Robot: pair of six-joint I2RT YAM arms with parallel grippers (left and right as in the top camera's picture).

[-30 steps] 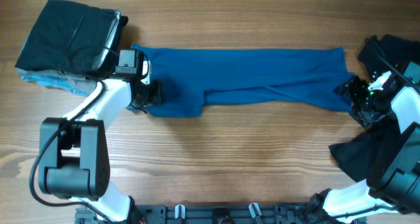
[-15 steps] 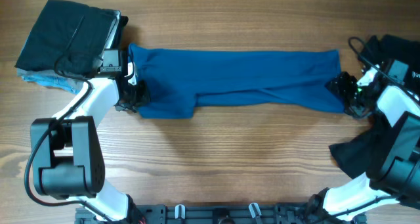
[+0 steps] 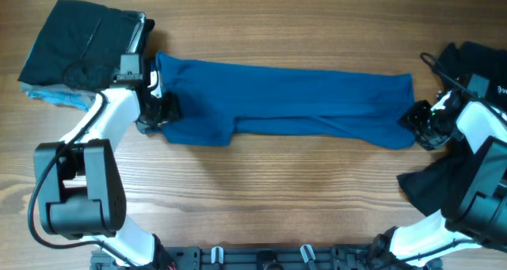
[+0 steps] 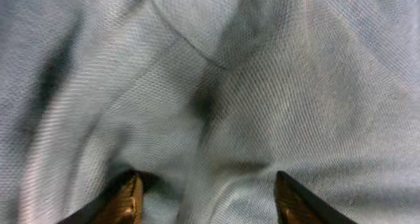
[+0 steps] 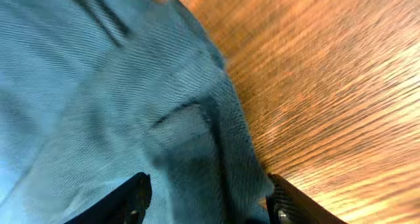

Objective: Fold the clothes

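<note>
The blue shirt [image 3: 285,96] is lying stretched in a long band across the table [image 3: 277,199], each end between the open fingers of the left gripper [image 3: 162,110] and right gripper [image 3: 418,126], apparently partway through folding it.

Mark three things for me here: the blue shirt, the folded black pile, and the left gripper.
blue shirt [image 3: 301,88]: overhead view, middle of the long folded band.
folded black pile [image 3: 75,44]: overhead view, top face of the stack at the table's far left corner.
left gripper [image 3: 162,110]: overhead view, fingertips at the shirt's left end.
</note>
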